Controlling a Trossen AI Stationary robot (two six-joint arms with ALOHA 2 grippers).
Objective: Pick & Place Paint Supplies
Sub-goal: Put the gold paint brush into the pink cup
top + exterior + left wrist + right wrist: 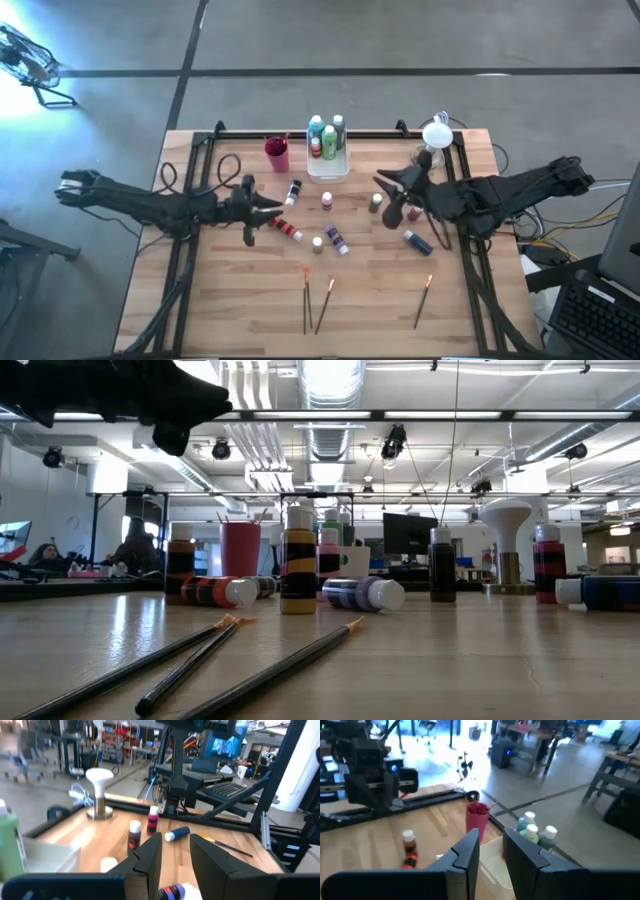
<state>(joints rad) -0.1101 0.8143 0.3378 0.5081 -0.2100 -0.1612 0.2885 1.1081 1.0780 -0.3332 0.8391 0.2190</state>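
Left tool (283,204): raised above the surface (240,300), empty; its fingers (150,857) stand a little apart with clear space between them.
Right tool (380,180): also raised and empty; its fingers (469,851) stand a little apart, a narrow gap showing.
Striped bottle (293,192): just ahead of the left tool, lying on its side.
Red bottle (289,231): lying just beside the left tool's tips, on the side nearer the brushes.
Purple bottle (337,239): lying farther out from the left tool, with a small upright bottle (318,243) beside it.
Pink-labelled bottle (327,201): upright, between the two tools.
Dark bottle (376,202): upright, just beside the right tool.
Crimson bottle (416,212): upright close under the right arm.
Blue bottle (418,241): lying behind the right tool, near the arm.
Tray (330,172): ahead of the right tool; green and teal bottles (327,136) stand in it.
Cup (277,154): beside the tray, ahead of both tools.
Paired brushes (316,304): well apart from both tools, at the surface's near edge.
Single brush (423,300): alone, well behind the right tool.
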